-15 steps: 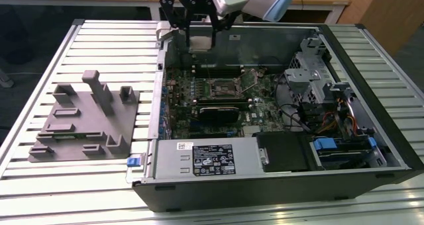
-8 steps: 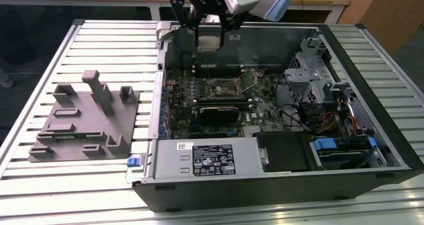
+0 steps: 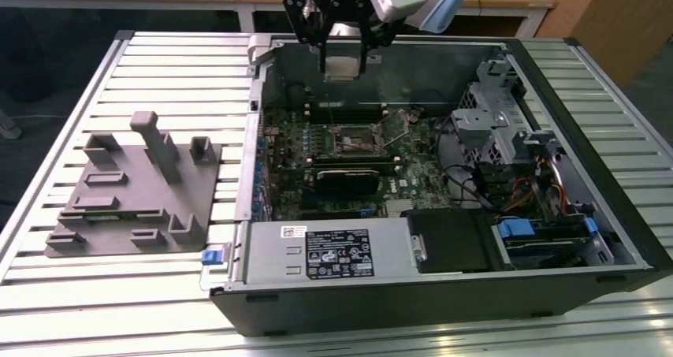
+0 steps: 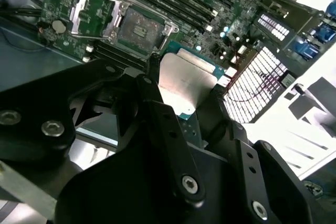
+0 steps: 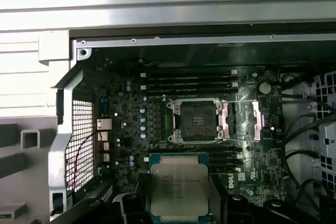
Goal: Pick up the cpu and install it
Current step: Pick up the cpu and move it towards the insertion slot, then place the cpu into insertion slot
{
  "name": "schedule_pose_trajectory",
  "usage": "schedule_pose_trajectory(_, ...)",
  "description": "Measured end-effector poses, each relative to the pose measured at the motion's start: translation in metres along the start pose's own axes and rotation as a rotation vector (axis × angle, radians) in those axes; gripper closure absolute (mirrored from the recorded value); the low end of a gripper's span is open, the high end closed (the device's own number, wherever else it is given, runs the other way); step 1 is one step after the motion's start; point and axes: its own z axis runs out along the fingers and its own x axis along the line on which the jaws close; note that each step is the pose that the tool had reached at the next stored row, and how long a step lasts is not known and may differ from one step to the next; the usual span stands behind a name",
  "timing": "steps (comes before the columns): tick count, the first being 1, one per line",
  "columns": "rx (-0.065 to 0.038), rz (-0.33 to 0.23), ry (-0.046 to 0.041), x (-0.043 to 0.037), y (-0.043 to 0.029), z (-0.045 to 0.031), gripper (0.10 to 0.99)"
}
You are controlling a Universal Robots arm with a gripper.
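In the exterior view, a grey tray (image 3: 137, 191) lies on the slatted tabletop (image 3: 63, 294) at the frame's left. At upper centre the pincer (image 3: 343, 65) is clamped on the cpu (image 3: 342, 70), held in the air over the far wall of the open case (image 3: 442, 294). The carry step looks in hand. Seating calls for squaring the cpu over the socket (image 3: 352, 140) at mid-frame. The exterior view gives the height, while both wrist views show the socket's frame open and empty.
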Motion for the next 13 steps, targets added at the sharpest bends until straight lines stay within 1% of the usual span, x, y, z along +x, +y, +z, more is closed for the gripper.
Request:
schedule_pose_trajectory(8, 0.000, 0.003, -0.0002, -0.0025, 0.0002, 0.0000, 0.553)
schedule_pose_trajectory(13, 0.000, 0.049, -0.0036, -0.0026, 0.0002, 0.0002, 0.553)
